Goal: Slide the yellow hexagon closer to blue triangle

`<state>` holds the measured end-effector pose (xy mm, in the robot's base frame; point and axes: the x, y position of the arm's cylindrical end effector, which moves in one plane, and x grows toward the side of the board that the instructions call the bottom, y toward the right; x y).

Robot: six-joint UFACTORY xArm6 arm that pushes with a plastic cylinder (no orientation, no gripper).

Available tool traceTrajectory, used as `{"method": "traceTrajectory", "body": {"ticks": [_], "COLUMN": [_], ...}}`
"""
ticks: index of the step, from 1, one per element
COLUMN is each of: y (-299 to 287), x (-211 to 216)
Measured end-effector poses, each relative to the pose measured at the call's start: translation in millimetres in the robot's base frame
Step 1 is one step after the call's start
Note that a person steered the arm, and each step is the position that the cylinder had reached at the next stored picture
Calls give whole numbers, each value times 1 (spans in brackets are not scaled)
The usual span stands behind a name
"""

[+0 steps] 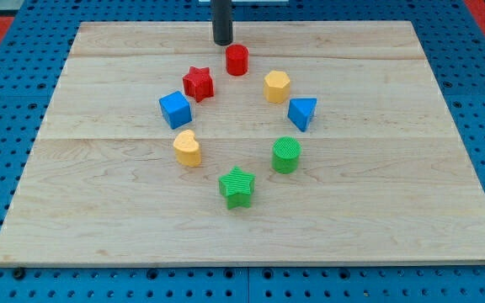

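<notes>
The yellow hexagon (277,86) sits right of the board's centre, toward the view's top. The blue triangle (302,113) lies just below and to its right, with a small gap between them. My tip (223,42) stands near the view's top edge of the board, just above and left of the red cylinder (237,60). It is well to the upper left of the yellow hexagon and touches no block.
The blocks form a ring on the wooden board (99,210): a red star (198,82), a blue cube (175,109), a yellow heart-shaped block (188,148), a green star (237,186) and a green cylinder (286,155). Blue pegboard surrounds the board.
</notes>
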<state>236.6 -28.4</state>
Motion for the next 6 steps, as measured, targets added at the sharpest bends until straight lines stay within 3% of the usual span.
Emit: {"method": "traceTrajectory", "body": {"ticks": [1, 2, 6], "y": [44, 60, 77], "x": [0, 29, 93]}}
